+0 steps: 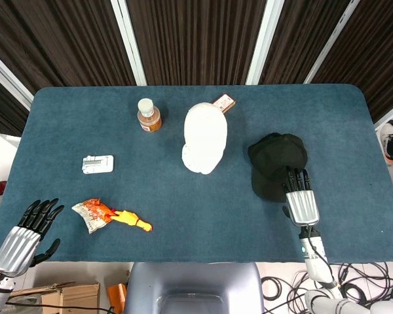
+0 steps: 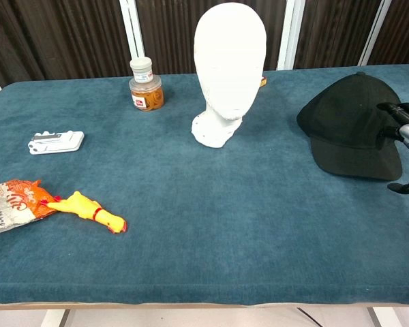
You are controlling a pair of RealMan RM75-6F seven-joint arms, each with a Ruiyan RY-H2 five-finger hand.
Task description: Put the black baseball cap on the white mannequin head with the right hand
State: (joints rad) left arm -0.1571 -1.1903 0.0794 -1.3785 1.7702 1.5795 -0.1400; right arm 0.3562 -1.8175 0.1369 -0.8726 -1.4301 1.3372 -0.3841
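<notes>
The black baseball cap [image 1: 275, 160] [image 2: 351, 122] lies on the blue table to the right of the white mannequin head [image 1: 205, 137] [image 2: 228, 61], which stands upright at the table's middle. My right hand [image 1: 300, 196] [image 2: 405, 136] reaches in from the front right, its fingers [image 1: 295, 178] stretched out over the right side of the cap's crown. The thumb hangs apart, below the brim, and nothing is gripped. My left hand [image 1: 26, 232] hovers at the front left corner with its fingers spread and holds nothing. It does not show in the chest view.
An orange-filled bottle [image 1: 149, 115] [image 2: 146, 85] stands left of the mannequin head, and a small box [image 1: 224, 103] lies behind it. On the left lie a white device [image 1: 97, 164] [image 2: 54, 142], a snack packet [image 1: 92, 212] [image 2: 13, 201] and a yellow rubber chicken [image 1: 131, 219] [image 2: 92, 210].
</notes>
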